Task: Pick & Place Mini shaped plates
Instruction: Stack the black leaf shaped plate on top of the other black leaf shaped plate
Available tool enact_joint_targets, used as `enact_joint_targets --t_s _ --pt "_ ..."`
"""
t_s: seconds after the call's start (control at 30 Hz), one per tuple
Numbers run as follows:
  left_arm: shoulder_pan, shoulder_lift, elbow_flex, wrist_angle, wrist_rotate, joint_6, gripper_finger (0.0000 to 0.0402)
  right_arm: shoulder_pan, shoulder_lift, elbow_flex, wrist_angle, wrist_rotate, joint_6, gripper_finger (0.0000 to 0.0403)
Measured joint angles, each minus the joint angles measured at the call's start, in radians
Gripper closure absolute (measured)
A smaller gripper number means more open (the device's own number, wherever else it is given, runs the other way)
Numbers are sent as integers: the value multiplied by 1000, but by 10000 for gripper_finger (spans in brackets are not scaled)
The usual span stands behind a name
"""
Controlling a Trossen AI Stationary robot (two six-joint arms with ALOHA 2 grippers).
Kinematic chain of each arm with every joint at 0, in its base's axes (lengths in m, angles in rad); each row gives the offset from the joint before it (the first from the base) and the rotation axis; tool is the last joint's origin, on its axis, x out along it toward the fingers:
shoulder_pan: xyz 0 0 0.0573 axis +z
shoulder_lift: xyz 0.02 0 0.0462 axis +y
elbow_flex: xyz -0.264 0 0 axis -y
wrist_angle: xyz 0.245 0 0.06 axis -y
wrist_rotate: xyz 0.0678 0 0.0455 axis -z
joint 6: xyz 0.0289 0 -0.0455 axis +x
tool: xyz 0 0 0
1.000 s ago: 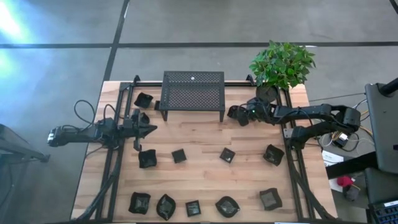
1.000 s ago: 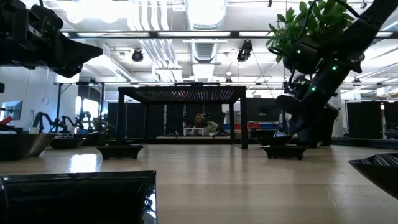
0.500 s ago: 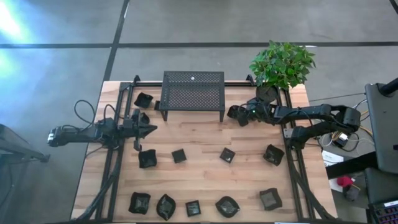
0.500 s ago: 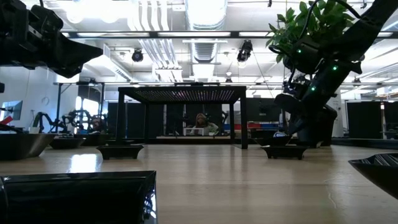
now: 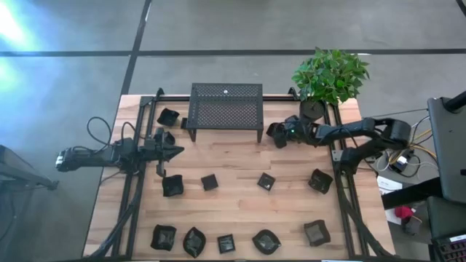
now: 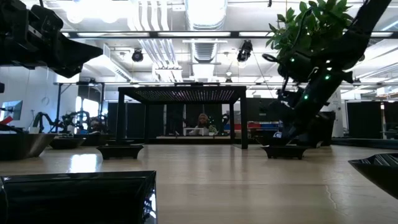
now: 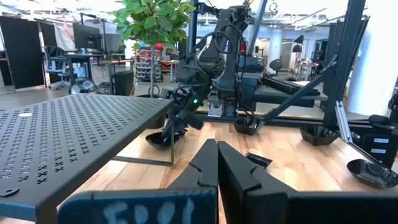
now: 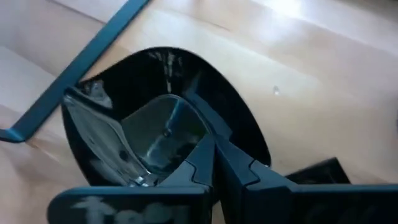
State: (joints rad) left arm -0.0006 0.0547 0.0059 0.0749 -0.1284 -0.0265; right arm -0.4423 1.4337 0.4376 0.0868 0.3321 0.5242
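right hand [image 5: 280,134] stretched low beside the stand [image 5: 226,105], pinching a mini plate [image 8: 161,118]; left hand [image 5: 177,151] closed

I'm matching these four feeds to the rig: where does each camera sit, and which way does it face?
High: overhead, straight down; both arms, mesh stand, plant.
Low: tabletop height, level across to the stand; right arm over a plate.
Left wrist: past the shut left gripper toward the stand, right arm.
Right wrist: past the right gripper, shut on a glossy plate.
Shared: high and low both show stand and plant.

Mesh stand [image 5: 226,107], plant [image 5: 329,75], perhaps potted
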Motion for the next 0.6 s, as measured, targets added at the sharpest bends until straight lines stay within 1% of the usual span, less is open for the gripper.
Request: enact_joint_targets --t_s 0.2,0.43,0.6 --pt "0 0 0 0 0 0 401 8 52 51 0 -1 -30 394" --pt "0 0 0 0 0 0 401 11 82 92 -1 -26 -60 394" --pt "0 0 0 -1 0 0 401 21 61 101 -23 -26 -76 394"
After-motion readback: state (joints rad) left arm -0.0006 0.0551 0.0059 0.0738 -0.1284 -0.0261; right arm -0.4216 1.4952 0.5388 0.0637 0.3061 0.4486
